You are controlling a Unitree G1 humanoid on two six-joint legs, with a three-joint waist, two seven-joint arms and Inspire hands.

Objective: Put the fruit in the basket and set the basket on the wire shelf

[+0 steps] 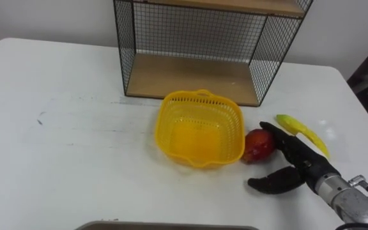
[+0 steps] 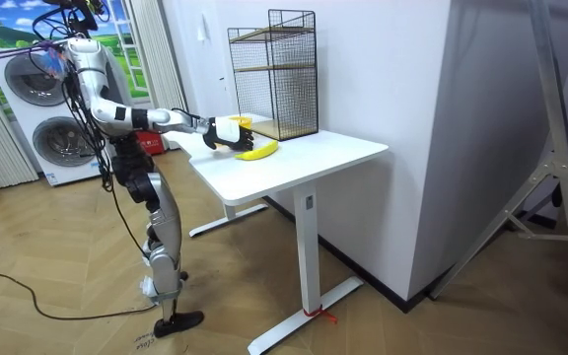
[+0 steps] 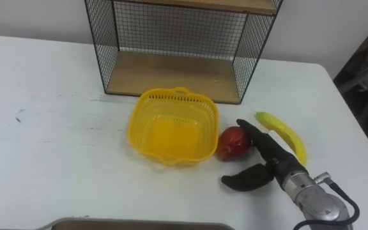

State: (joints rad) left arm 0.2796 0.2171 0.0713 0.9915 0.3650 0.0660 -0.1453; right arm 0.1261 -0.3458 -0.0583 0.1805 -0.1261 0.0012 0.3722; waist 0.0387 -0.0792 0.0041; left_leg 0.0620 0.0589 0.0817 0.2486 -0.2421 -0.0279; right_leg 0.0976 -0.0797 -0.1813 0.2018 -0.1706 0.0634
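The right hand (image 1: 299,161) is held open low over the table (image 1: 62,128), fingers straight and thumb spread wide, with nothing gripped. The fingertips are at the right side of the red fruit (image 1: 259,145); whether they touch it cannot be told. The banana (image 1: 305,131) lies just beyond the fingers, near the table's right edge. Both fruits lie outside the yellow basket (image 1: 200,96), which stands before the wire shelf (image 1: 184,76). Bare table extends to the basket's left.

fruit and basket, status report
Right hand open, fingers beside the round red fruit, not gripping. Yellow plastic mesh basket empty, on white table before black wire shelf. Yellow banana beyond the hand; nothing between fruit and basket.
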